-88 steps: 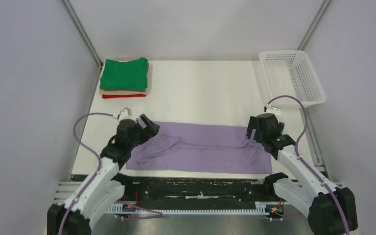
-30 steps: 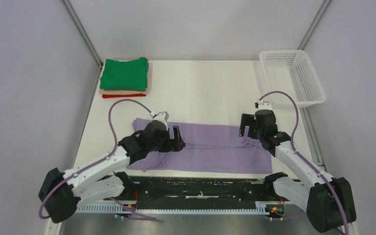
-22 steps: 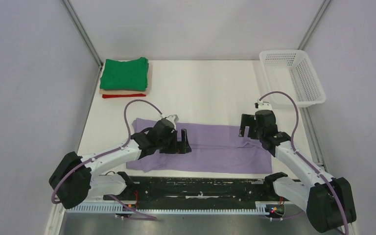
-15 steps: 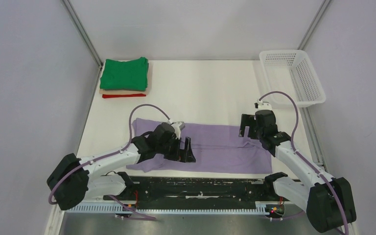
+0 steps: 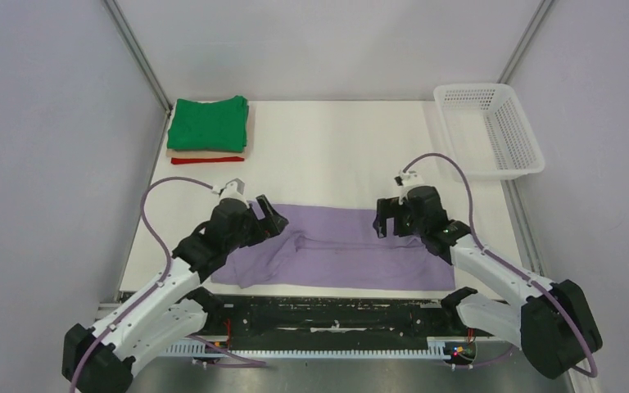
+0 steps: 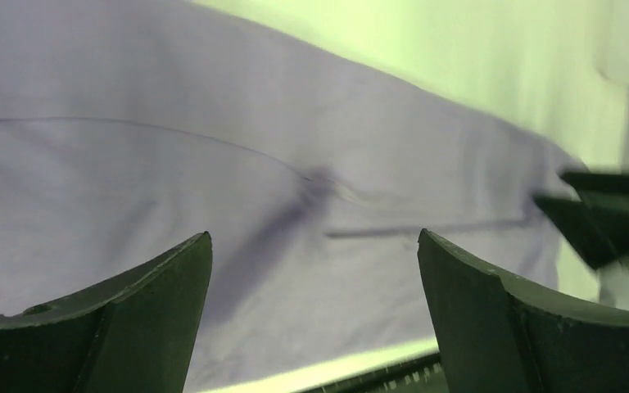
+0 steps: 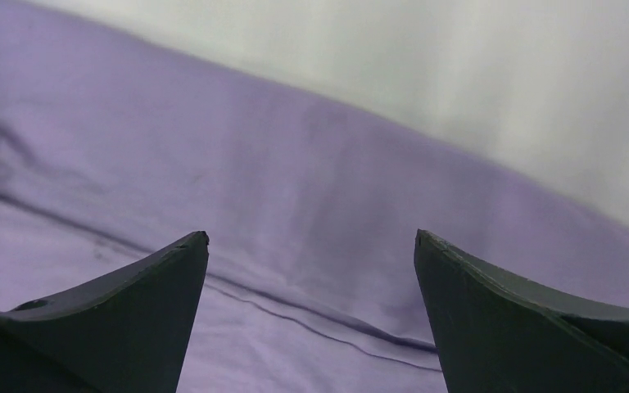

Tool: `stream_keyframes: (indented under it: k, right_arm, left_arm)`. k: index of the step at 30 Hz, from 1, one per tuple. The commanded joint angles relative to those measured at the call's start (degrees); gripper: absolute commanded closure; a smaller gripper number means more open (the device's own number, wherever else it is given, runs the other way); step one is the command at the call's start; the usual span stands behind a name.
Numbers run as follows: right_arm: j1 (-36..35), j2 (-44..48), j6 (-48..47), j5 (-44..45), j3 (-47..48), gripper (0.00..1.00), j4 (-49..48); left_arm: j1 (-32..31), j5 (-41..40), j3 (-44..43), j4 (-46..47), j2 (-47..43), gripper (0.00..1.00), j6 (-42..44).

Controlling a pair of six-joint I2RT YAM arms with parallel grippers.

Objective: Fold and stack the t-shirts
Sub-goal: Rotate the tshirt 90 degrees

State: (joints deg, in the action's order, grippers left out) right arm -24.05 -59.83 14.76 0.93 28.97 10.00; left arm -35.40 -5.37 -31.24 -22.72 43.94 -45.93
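A lavender-purple t-shirt (image 5: 352,255) lies folded into a long band across the near part of the white table; it fills the left wrist view (image 6: 213,188) and the right wrist view (image 7: 295,205). My left gripper (image 5: 269,219) is open and empty over the band's left end. My right gripper (image 5: 384,221) is open and empty over the band's upper edge, right of centre. A stack of folded t-shirts sits at the far left: green (image 5: 210,123) on top, tan (image 5: 206,153) under it, red (image 5: 206,160) at the bottom.
A white mesh basket (image 5: 491,127) stands at the far right corner. Metal frame posts rise at the back left and back right. A black rail (image 5: 336,315) runs along the table's near edge between the arm bases.
My left gripper swept right along the shirt toward its middle, then drew back to the left end. My right gripper moved left along the band's upper edge. The shirt's left part shows new creases.
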Motion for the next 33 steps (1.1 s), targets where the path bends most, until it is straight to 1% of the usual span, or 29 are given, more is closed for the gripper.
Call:
stream_keyframes:
  k: [1,5,9,13,18,20,22,25,27,28,30,33]
  right_arm:
    - [-6.08,-5.29,-0.7,-5.65,-0.32,0.02,-7.41]
    - [-8.02,-10.61,-0.17,-7.48,-0.05,0.02,-11.21]
    - [-8.02,-13.53,-0.85,-5.58,-0.79,0.02,-11.93]
    - [-8.03,-14.54,-1.36,-5.81,-1.69,0.02,-11.93]
    - [-8.02,-14.44,-1.7,-5.3,-2.47,0.02,-11.93]
    - [-8.03,-14.56,-1.75,-5.1,-2.55,0.02,-11.89]
    - [-8.03,-15.18,-1.41,-4.83,-2.35,0.02,-11.31]
    - [-8.0,-16.11,-0.57,-4.53,-1.91,0.02,-10.22]
    - [-8.04,-16.24,0.25,-6.01,-2.12,0.02,-10.3]
    - [-8.18,-16.31,0.64,-6.57,-2.16,0.02,-10.43]
    - [-8.25,-16.43,0.86,-8.8,-1.84,0.02,-11.28]
    - [-10.95,-16.6,2.89,-13.64,-1.37,0.02,-17.59]
  left_arm:
    - [8.99,-1.59,4.77,3.26,6.67,0.0,-8.5]
    - [11.75,-3.0,8.17,13.06,13.66,0.0,-11.57]
    - [13.09,-3.67,7.43,22.05,23.71,0.0,-10.1]
    - [14.53,-1.24,0.65,24.91,34.34,0.0,-8.83]
    - [14.6,5.0,-12.47,24.98,51.24,0.0,-8.9]
    - [14.64,7.32,-19.98,24.68,57.73,0.0,-8.94]
    - [14.62,6.89,-28.32,23.1,64.54,0.0,-8.03]
    - [14.56,3.54,-46.09,15.28,75.38,0.0,-6.03]
    - [14.55,3.98,-58.64,10.47,84.28,0.0,-5.92]
    - [14.52,5.01,-65.13,8.74,88.03,0.0,-6.15]
    - [14.47,11.21,-76.96,7.87,96.22,0.0,-8.39]
    - [13.47,16.83,-96.28,7.94,108.9,0.0,-13.26]
